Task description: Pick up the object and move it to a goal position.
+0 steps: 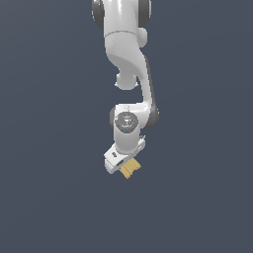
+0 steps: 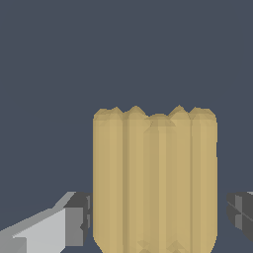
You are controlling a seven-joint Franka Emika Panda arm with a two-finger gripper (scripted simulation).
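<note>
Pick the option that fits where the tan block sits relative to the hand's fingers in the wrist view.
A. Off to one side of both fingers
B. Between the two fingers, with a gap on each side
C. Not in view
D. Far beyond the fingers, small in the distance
B: in the wrist view the block stands between the fingers, a dark gap showing on each side, so the hand is open around it.

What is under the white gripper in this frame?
The tan ridged block lies directly under the gripper, between its fingers, with small gaps on both sides. In the exterior view the gripper hides most of the block; only one ridged end pokes out.
</note>
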